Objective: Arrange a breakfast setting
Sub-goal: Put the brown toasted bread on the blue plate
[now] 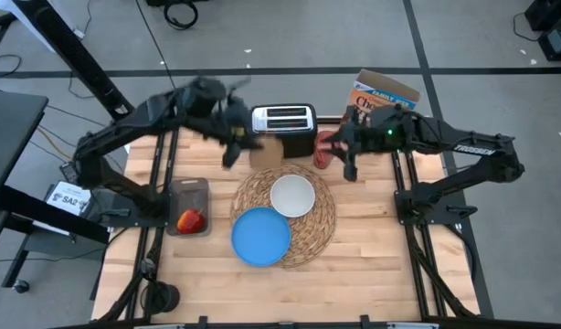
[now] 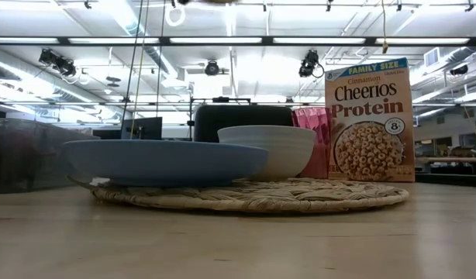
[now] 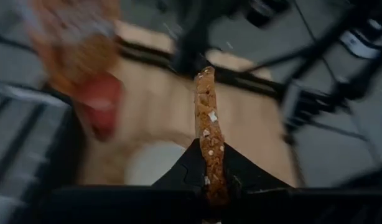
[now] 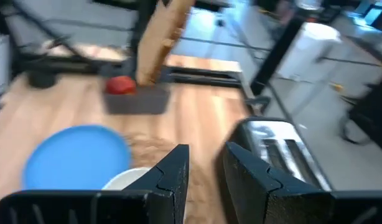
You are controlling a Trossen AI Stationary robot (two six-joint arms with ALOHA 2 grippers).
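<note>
My left gripper (image 1: 247, 144) is shut on the toast slice (image 1: 265, 153), in the air just in front of the toaster (image 1: 283, 123). My right gripper (image 1: 346, 155) is open and empty beside the translucent red cup (image 1: 325, 151), which stands next to the Cheerios box (image 1: 381, 96). The white bowl (image 1: 291, 195) and the blue plate (image 1: 260, 235) rest on the round straw placemat (image 1: 317, 228). The red apple (image 1: 191, 220) lies in the grey tray (image 1: 191, 190). The spoon is out of view. My left gripper pinches the toast slice between its two fingers, one on each flat face, at one end of the slice (image 3: 207, 177). The rest of the slice (image 3: 205, 106) reaches out past the fingertips. The toast is lifted clear of the table and tilted (image 4: 161, 43).
The toaster (image 4: 284, 149) stands at the table's far side, between the two grippers. The tray is at the left, near the left arm's base. Bare wood (image 1: 372, 274) lies along the near edge and to the right of the placemat.
</note>
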